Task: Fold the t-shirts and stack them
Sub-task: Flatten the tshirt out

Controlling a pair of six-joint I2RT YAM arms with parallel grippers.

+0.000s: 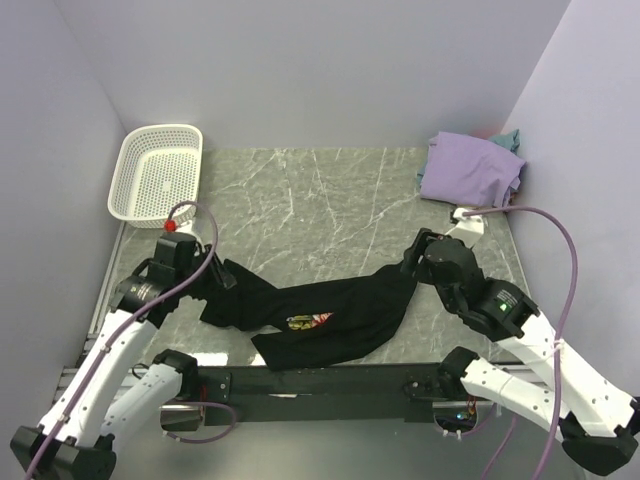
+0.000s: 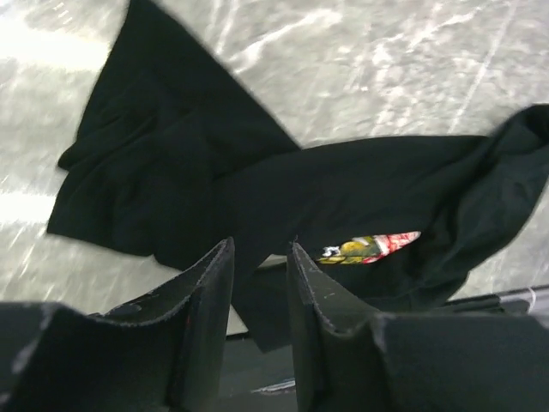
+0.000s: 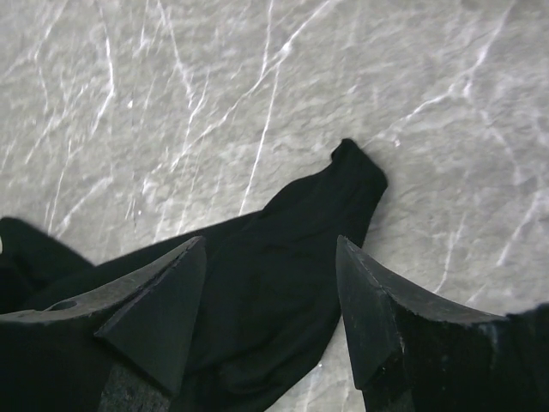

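The black shirt (image 1: 320, 315) sprawls unfolded at lower centre of the worktop (image 1: 300, 190). The lavender shirt (image 1: 470, 168), teal one (image 1: 509, 137) behind, looks stacked upper right. Left pincer (image 2: 260, 251) and right pincer (image 3: 270, 245) are released, empty.

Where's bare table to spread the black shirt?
Widest bare table: the far middle, between the white basket on the left and the lavender shirt on the right, beyond the black shirt. The near edge is crowded: that shirt sprawls between the left tool and right tool.
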